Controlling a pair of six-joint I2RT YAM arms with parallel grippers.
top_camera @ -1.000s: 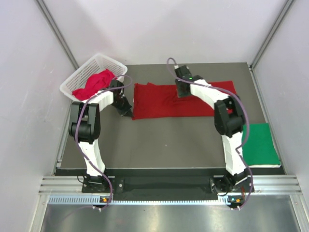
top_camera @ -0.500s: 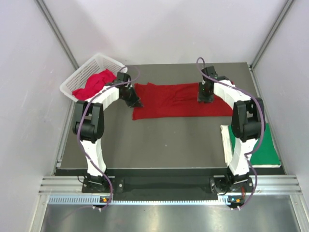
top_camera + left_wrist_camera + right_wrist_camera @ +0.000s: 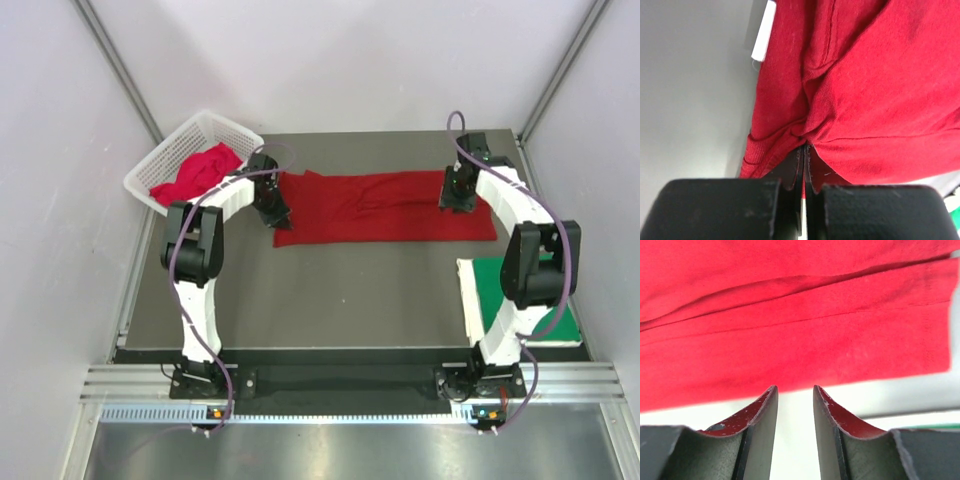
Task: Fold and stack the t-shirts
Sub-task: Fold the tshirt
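A dark red t-shirt lies folded into a long band across the far half of the table. The left fingers are pressed together on its left end, with a sliver of red cloth pinched between them. The right fingers stand apart with nothing between them, tips in the air above the band near its right end, while a green t-shirt lies folded at the table's right edge and more red cloth is heaped in the white lattice basket at the far left corner.
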